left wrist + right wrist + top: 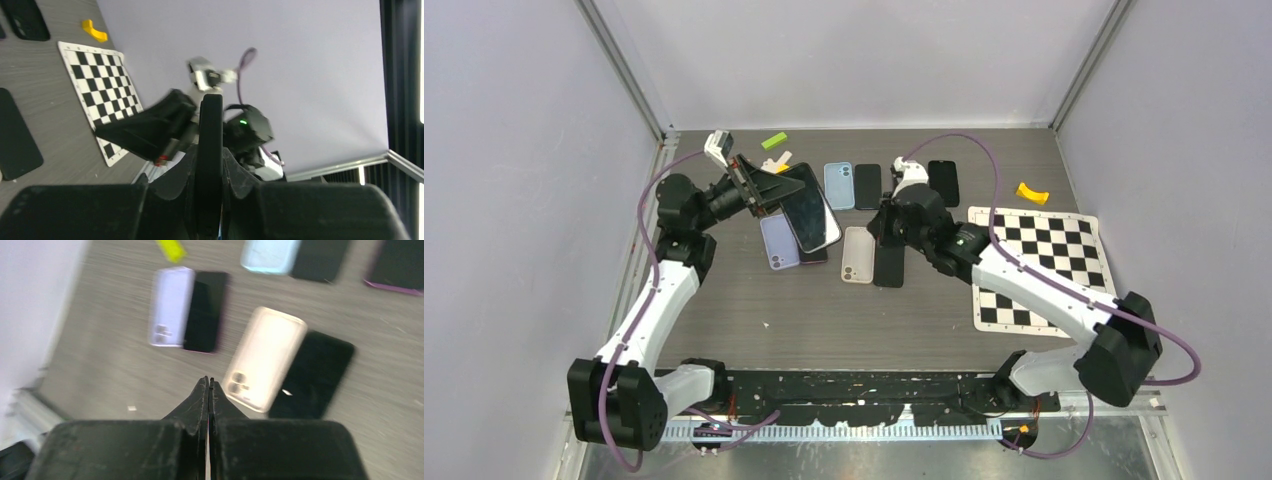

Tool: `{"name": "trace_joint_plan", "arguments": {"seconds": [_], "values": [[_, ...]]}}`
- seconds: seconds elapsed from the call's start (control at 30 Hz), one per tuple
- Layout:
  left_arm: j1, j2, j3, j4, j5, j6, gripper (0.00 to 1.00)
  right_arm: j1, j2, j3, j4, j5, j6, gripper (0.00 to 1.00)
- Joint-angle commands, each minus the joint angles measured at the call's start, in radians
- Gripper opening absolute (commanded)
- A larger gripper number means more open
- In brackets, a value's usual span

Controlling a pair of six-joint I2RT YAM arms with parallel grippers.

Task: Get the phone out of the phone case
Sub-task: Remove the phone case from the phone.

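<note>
**Top view.** The left gripper [759, 188] clamps the phone [812, 212] by one long edge and holds it clear of the surface [824, 330], tilted, with the dark screen facing up and toward the right arm. A pale rim along the phone's far edge appears to be the case [834, 222], so the phone is judged not yet removed. Holding it by the edge leaves the screen and the opposite side free for the other arm to push or peel.

**Left wrist view.** The phone is seen edge-on, pinched between the two fingers [235, 175]. The right arm stands just beyond it.

**Right wrist view.** The right gripper [208, 387] is closed with its fingers pressed together and nothing between them. It hangs above the surface near a beige case [262, 357]. Closed fingers form a narrow tip, probably suited to prying at the case rim.

**Surroundings.** A lilac case [776, 243] and other cases lie beside bare phones, seemingly pairs already separated. A checkerboard [1039, 265] lies to the right.
</note>
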Motion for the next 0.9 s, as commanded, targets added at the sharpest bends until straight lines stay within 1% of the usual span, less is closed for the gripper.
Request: {"name": "trace_joint_plan", "arguments": {"seconds": [0.0, 0.1, 0.13, 0.23, 0.27, 0.3, 0.33, 0.37, 0.4, 0.43, 0.47, 0.5, 0.53, 0.57, 0.6, 0.67, 0.7, 0.73, 0.77, 0.83, 0.87], "values": [[-0.007, -0.030, 0.047, 0.160, 0.082, -0.122, 0.00, -0.009, 0.019, -0.017, -0.129, 0.148, -0.043, 0.01], [-0.007, -0.026, 0.038, 0.162, 0.075, -0.123, 0.00, -0.010, -0.010, -0.047, -0.067, 0.043, -0.057, 0.01], [-0.008, -0.026, 0.035, 0.162, 0.073, -0.122, 0.00, -0.011, -0.033, -0.067, -0.025, 0.016, -0.059, 0.01], [-0.007, -0.018, 0.022, 0.162, 0.064, -0.121, 0.00, -0.010, -0.097, -0.129, 0.099, -0.128, -0.059, 0.01], [-0.007, -0.015, 0.018, 0.160, 0.059, -0.123, 0.00, -0.010, -0.133, -0.143, 0.126, -0.199, -0.056, 0.04], [-0.007, -0.013, 0.015, 0.159, 0.053, -0.124, 0.00, -0.010, -0.151, -0.171, 0.185, -0.236, -0.054, 0.08], [-0.007, -0.010, 0.011, 0.158, 0.046, -0.129, 0.00, -0.010, -0.187, -0.185, 0.223, -0.305, -0.048, 0.17], [-0.007, -0.008, 0.006, 0.158, 0.034, -0.136, 0.00, -0.010, -0.221, -0.213, 0.289, -0.335, -0.037, 0.22], [-0.008, -0.008, 0.000, 0.158, 0.024, -0.142, 0.00, -0.010, -0.238, -0.226, 0.321, -0.388, -0.029, 0.33], [-0.007, -0.008, -0.006, 0.157, 0.013, -0.149, 0.00, -0.011, -0.268, -0.253, 0.386, -0.410, -0.007, 0.40], [-0.007, -0.008, -0.015, 0.159, 0.000, -0.158, 0.00, -0.011, -0.281, -0.266, 0.419, -0.447, 0.009, 0.51], [-0.008, -0.010, -0.024, 0.159, -0.016, -0.166, 0.00, -0.010, -0.301, -0.290, 0.492, -0.465, 0.045, 0.54], [-0.008, -0.014, -0.033, 0.159, -0.032, -0.176, 0.00, -0.010, -0.308, -0.300, 0.526, -0.503, 0.062, 0.56], [-0.008, -0.015, -0.042, 0.160, -0.045, -0.184, 0.00, -0.010, -0.314, -0.312, 0.590, -0.524, 0.097, 0.57], [-0.007, -0.018, -0.050, 0.159, -0.057, -0.191, 0.00, -0.010, -0.314, -0.316, 0.622, -0.558, 0.113, 0.55], [-0.008, -0.022, -0.065, 0.160, -0.076, -0.205, 0.00, -0.010, -0.307, -0.319, 0.703, -0.601, 0.166, 0.46], [-0.008, -0.022, -0.070, 0.161, -0.081, -0.211, 0.00, -0.010, -0.295, -0.319, 0.764, -0.609, 0.204, 0.35], [-0.007, -0.023, -0.076, 0.161, -0.086, -0.216, 0.00, -0.010, -0.287, -0.318, 0.796, -0.626, 0.225, 0.29], [-0.007, -0.023, -0.081, 0.163, -0.090, -0.222, 0.00, -0.010, -0.268, -0.317, 0.858, -0.633, 0.267, 0.19], [-0.008, -0.022, -0.091, 0.168, -0.095, -0.232, 0.00, -0.008, -0.235, -0.314, 0.948, -0.647, 0.323, 0.11], [-0.008, -0.022, -0.095, 0.170, -0.098, -0.238, 0.00, -0.007, -0.224, -0.314, 0.974, -0.646, 0.338, 0.10]]}}
